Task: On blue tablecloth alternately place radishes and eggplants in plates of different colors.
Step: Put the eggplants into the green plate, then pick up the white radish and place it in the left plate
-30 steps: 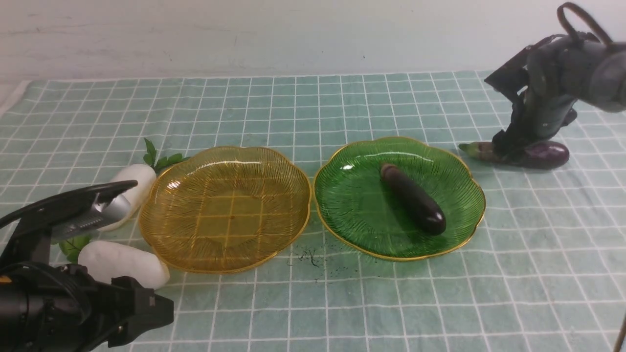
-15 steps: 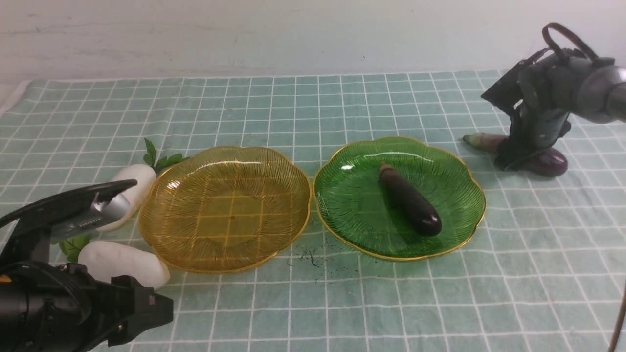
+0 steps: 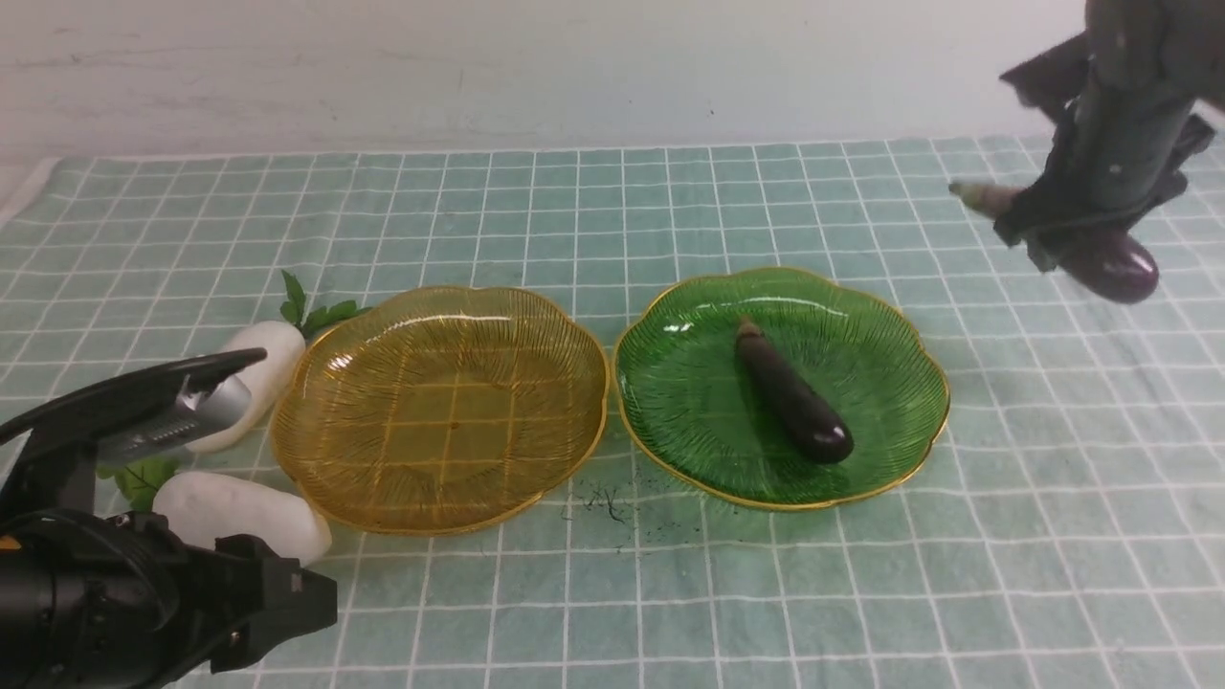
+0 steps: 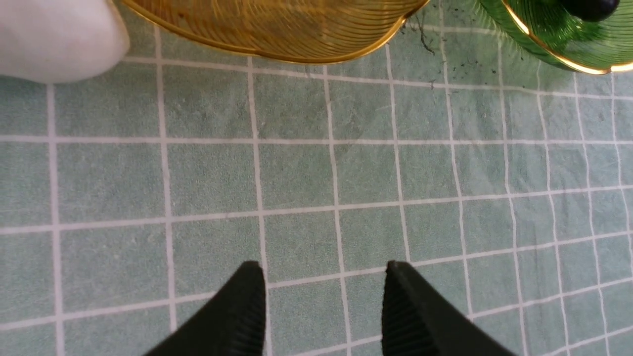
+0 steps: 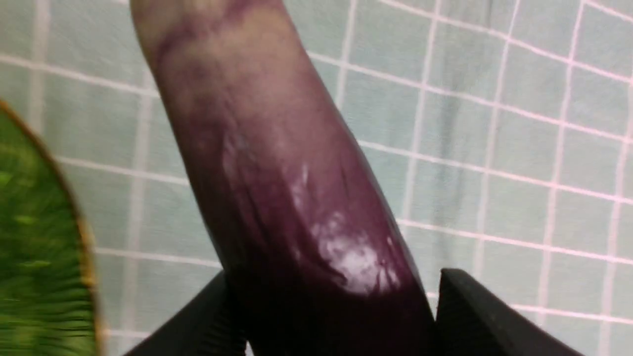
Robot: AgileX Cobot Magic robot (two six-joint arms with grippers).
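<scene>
On the blue tablecloth (image 3: 612,211) an amber plate (image 3: 440,411) sits left of a green plate (image 3: 689,383). The amber one holds nothing; one eggplant (image 3: 792,394) lies in the green one. My right gripper (image 3: 1053,234) is up in the air at the far right, shut on a second eggplant (image 3: 1115,268) held roughly level; in the right wrist view this eggplant (image 5: 277,163) fills the jaws of the gripper (image 5: 336,282). Two radishes (image 3: 256,375) (image 3: 239,512) lie left of the amber plate. My left gripper (image 4: 324,269) stands open over bare cloth, near the front radish.
Dark specks (image 3: 605,502) dot the cloth between the plates at the front. A pale wall (image 3: 478,67) runs behind the cloth's far edge. The cloth's left corner (image 3: 24,196) shows at the far left.
My right gripper closed on the eggplant at the far right and lifted it off the cloth. The eggplant in the green plate shifted slightly. The left arm stayed still.
</scene>
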